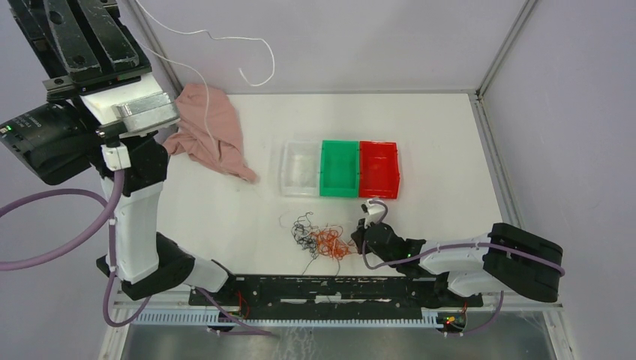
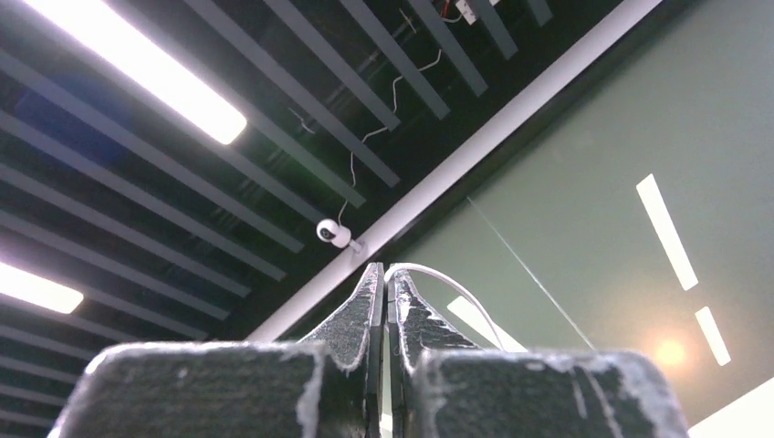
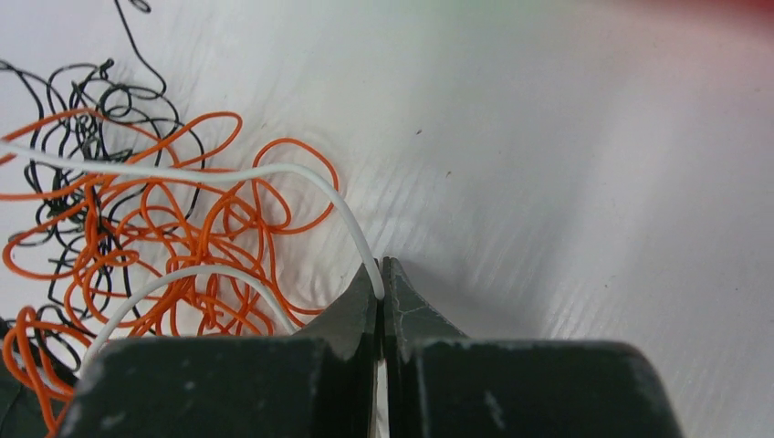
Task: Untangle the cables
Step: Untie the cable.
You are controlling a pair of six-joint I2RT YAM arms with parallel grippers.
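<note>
We see the left claw raised high and the right claw low on the counter, each clamped on white wire. The orange-black tangle beside the right looks light and springy; grip free ends.

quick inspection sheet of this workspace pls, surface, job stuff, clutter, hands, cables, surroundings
surface: white table, smooth
job's things: tangle of orange and black wires near the front edge; white wire running across it
clutter: pink cloth back left; clear bin, green bin and red bin side by side
hands: left hand high above the table, shut on a white wire, same one or not unclear; right hand low beside the tangle, shut on the white wire
cables: purple arm cables looping off both arms
surroundings: pale enclosure walls; ceiling strip lights in the left wrist view
</note>
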